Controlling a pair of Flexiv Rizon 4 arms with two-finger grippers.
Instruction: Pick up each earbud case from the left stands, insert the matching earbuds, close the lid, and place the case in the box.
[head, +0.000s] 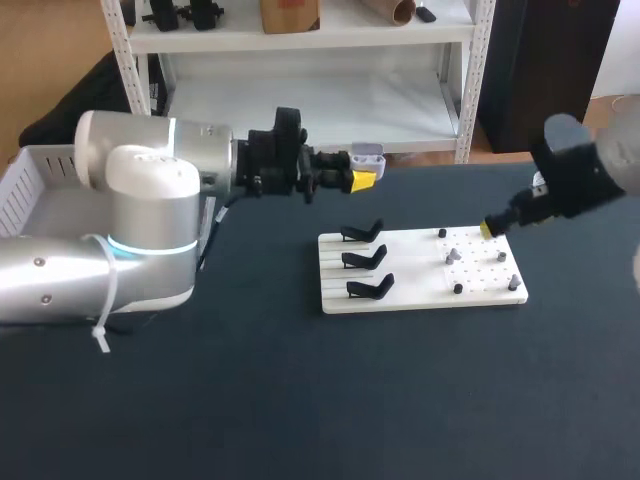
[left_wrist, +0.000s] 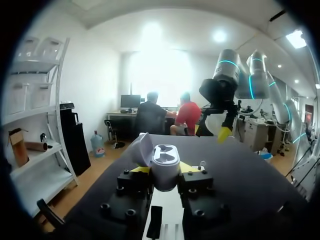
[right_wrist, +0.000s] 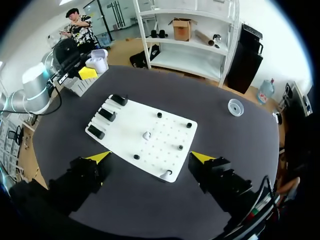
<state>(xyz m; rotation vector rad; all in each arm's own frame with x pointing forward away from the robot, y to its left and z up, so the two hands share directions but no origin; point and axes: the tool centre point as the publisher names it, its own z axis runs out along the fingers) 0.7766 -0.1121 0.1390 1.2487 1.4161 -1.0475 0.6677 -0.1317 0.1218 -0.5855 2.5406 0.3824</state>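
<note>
no legible text, labels or numbers

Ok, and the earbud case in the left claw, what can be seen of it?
The earbud case is small, rounded and pale grey-white, and looks like smooth plastic. Its lid is hinged open and tipped to one side, showing a darker recess; whether it holds earbuds cannot be told. The left claw clamps the body from both sides, above the dark table and clear of the white board. Nothing else touches it.
</note>
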